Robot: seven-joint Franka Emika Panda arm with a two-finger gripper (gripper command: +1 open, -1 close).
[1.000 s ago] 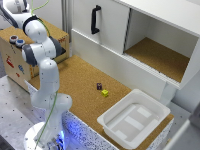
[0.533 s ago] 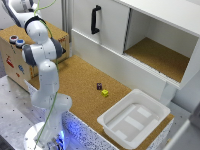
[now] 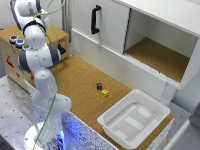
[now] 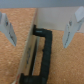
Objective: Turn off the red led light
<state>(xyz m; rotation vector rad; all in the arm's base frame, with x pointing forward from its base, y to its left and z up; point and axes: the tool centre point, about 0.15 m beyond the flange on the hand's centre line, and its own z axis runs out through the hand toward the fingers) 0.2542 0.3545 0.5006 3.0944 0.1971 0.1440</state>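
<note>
The red led light (image 3: 13,38) is a small round cap on top of the wooden box (image 3: 52,36) at the exterior view's left, first in a row with a blue cap (image 3: 20,42) and a green cap (image 3: 26,47). The arm's white wrist (image 3: 27,9) is raised above and behind the box, and its fingers do not show in that view. In the wrist view my gripper (image 4: 40,30) is open with nothing between its fingers (image 4: 6,27). That view shows cork floor and a black handle (image 4: 45,50), not the caps.
A white cabinet with a black door handle (image 3: 95,20) and an open compartment (image 3: 160,55) lines the back. On the cork surface lie a small dark block (image 3: 99,86) and a yellow block (image 3: 105,92). A white bin (image 3: 150,102) stands at the front right.
The wrist has shifted a little toward the exterior view's right. Nothing else has moved.
</note>
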